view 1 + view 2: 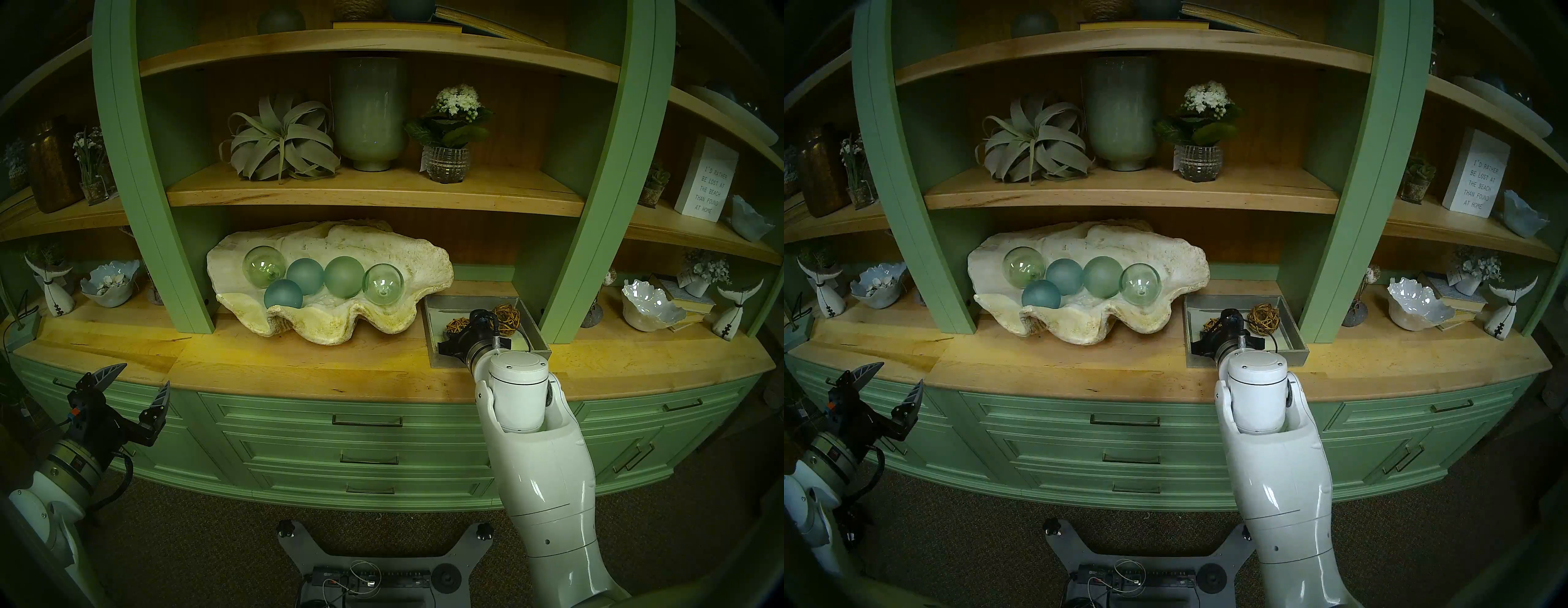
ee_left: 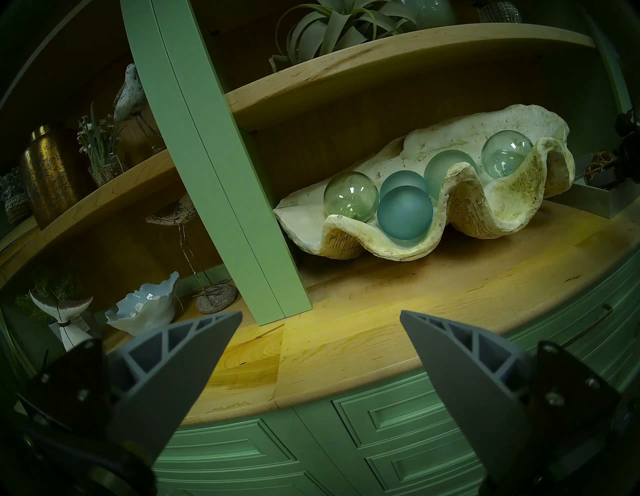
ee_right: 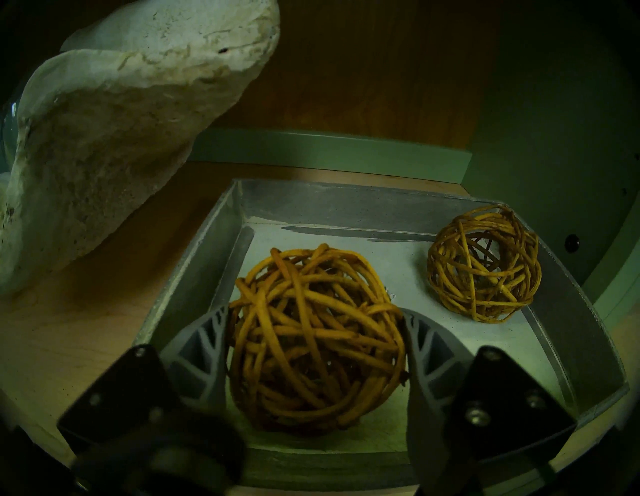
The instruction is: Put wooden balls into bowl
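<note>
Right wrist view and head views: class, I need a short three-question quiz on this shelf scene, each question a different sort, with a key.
1. True or false: both rattan balls, the near one and the far one, are in the grey tray.
2. How many glass balls lie in the clam-shell bowl?
3. Which tool has its fingers on either side of a rattan ball? A) left tool B) right tool C) neither

Key: 1 true; 2 five; 3 B.

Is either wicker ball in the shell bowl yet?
No: both woven balls, one between the right gripper fingers and one behind, sit in the grey tray.
</note>
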